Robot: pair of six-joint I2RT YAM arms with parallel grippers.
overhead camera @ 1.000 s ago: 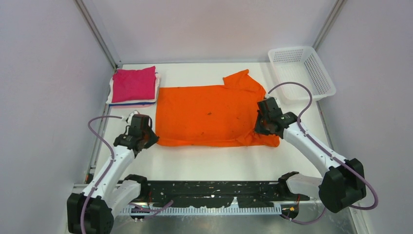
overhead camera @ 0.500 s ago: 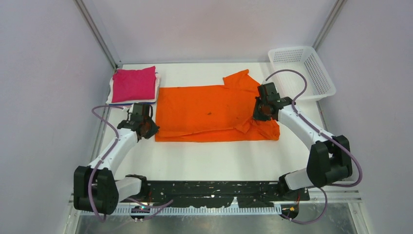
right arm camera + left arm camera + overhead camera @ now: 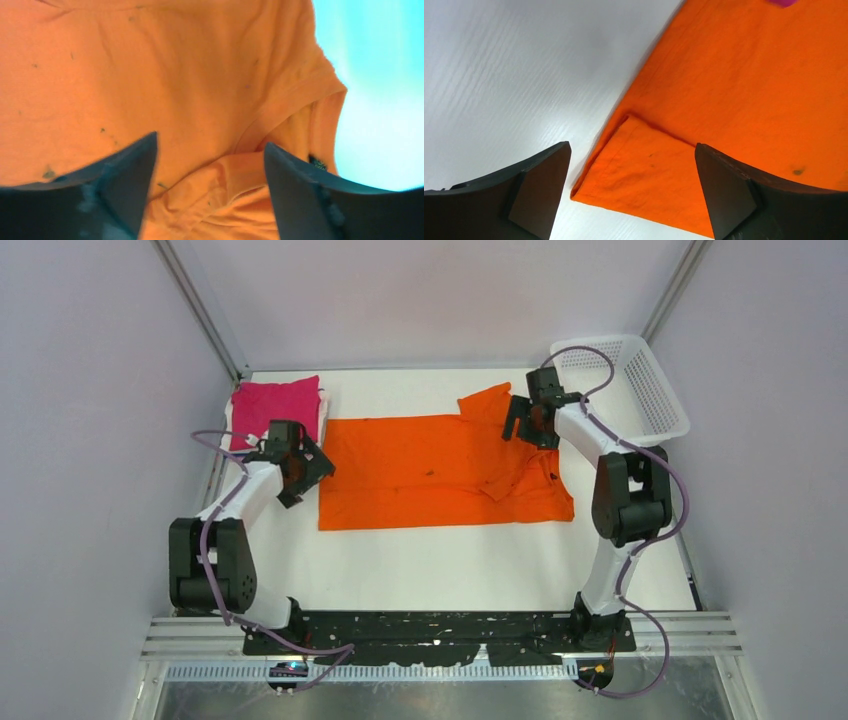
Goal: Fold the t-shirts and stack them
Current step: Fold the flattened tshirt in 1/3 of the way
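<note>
The orange t-shirt (image 3: pixel 440 470) is laid flat mid-frame; the left end effector (image 3: pixel 631 147) is seen spread wide over its folded corner, the right end effector (image 3: pixel 210 140) spread, seemingly empty, over rumpled cloth.

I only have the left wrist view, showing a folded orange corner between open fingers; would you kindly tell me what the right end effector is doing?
Observer: The right end effector hovers open above the orange t-shirt, over its rumpled right end, holding nothing.
Operator: Thank you. Is any shirt already folded?
Observer: Yes, a folded magenta t-shirt lies at the far left corner of the table.
Operator: Is anything else on the table?
Observer: A white lattice basket sits at the far right corner.
</note>
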